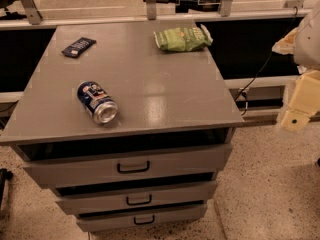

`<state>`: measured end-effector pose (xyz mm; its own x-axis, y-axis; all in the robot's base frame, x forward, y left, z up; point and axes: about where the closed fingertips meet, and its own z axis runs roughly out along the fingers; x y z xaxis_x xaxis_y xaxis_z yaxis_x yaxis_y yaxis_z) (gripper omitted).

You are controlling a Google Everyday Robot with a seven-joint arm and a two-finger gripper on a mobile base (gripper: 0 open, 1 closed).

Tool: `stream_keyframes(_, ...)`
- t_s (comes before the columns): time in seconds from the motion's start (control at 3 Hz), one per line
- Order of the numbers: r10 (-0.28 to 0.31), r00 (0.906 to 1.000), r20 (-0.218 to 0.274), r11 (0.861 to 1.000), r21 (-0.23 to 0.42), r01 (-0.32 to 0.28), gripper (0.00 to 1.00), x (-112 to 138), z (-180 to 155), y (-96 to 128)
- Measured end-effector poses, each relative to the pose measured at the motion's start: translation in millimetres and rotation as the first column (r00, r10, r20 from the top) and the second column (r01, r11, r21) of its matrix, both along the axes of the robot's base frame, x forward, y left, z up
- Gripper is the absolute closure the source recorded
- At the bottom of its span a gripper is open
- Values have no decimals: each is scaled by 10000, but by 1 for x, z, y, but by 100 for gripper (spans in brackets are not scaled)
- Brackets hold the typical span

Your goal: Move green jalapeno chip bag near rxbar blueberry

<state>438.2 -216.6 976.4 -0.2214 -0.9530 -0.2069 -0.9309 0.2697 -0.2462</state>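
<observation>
The green jalapeno chip bag (182,38) lies on the far right part of the grey cabinet top (150,84). The rxbar blueberry (78,47), a flat dark navy bar with white lettering, lies at the far left of the top. They are far apart. My gripper (299,109) is at the right edge of the view, off the cabinet and well to the right of the bag. It holds nothing that I can see.
A blue soda can (97,102) lies on its side at the front left of the top. The cabinet has three drawers (134,167) with dark handles. A cable (255,79) hangs beside the right side. A rail runs behind the cabinet.
</observation>
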Motion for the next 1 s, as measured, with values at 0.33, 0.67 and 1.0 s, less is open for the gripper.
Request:
stream_keyframes(0.33,39,9999,100,10000,70,-39,0,1,2,1)
stream_keyframes(0.67,202,9988,437,9984,518,-224,0,15,-1,4)
stream_keyframes(1.0,626,9901,1253,9862,1449,-807,0,67,-12,21)
